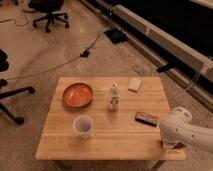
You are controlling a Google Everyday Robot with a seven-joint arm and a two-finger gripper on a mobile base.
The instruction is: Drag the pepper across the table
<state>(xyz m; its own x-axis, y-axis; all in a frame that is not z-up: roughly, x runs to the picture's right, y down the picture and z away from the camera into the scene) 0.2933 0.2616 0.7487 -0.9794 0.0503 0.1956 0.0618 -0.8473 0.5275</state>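
The table (110, 140) has a light wooden plank top. My white arm (177, 127) reaches over its near right corner. The gripper (172, 144) hangs below the arm at that corner, mostly hidden by the arm. A small red-orange patch, the pepper (179, 146), shows right under the arm at the table's near right edge, next to the gripper. I cannot tell whether the gripper touches or holds it.
On the table stand an orange bowl (77, 94), a white bottle-shaped shaker (114, 97), a white cup (83, 126), a dark flat bar (146, 118) and a small white block (134, 84). Office chairs (49, 11) and cables (60, 65) are on the floor behind.
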